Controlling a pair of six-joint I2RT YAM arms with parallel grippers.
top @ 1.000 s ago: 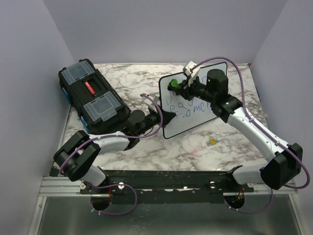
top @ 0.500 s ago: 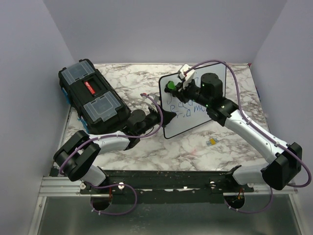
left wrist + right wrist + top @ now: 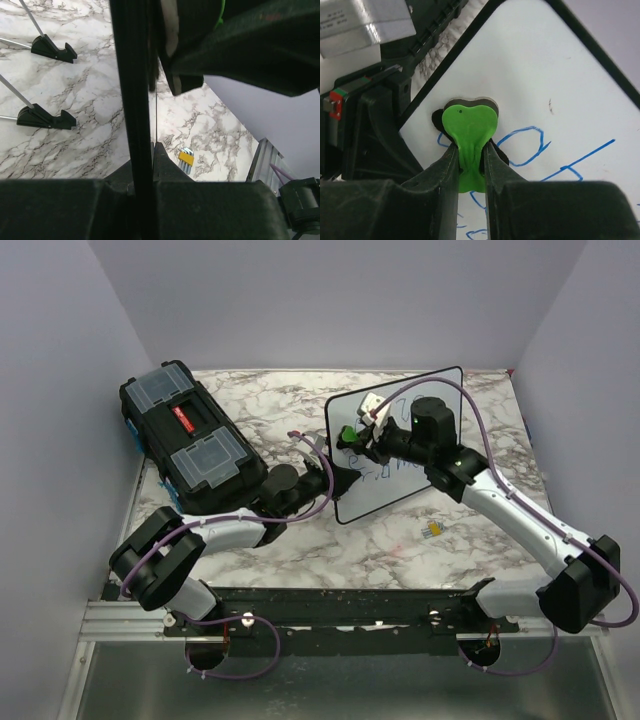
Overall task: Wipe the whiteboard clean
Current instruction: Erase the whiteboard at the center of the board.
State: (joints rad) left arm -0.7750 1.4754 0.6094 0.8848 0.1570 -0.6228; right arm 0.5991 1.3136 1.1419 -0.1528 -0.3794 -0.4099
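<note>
Eraser on board, writing not cleared
Whiteboard [image 3: 362, 495] stands propped mid-surface, right of the toolbox [image 3: 190, 435]. Left gripper [image 3: 338, 480] clamps its left frame edge; right gripper [image 3: 470, 147] pinches the green eraser [image 3: 469, 122] against the face. Risk: heavy wipe pressure tips the board or slips the clamp, leaving blue writing [image 3: 530, 150].

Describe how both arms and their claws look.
Both the left arm and right arm have white, rounded links with bulky black joints. A thin purple cable loops along each. The left claw and right claw are black, with two flat fingers apiece.
</note>
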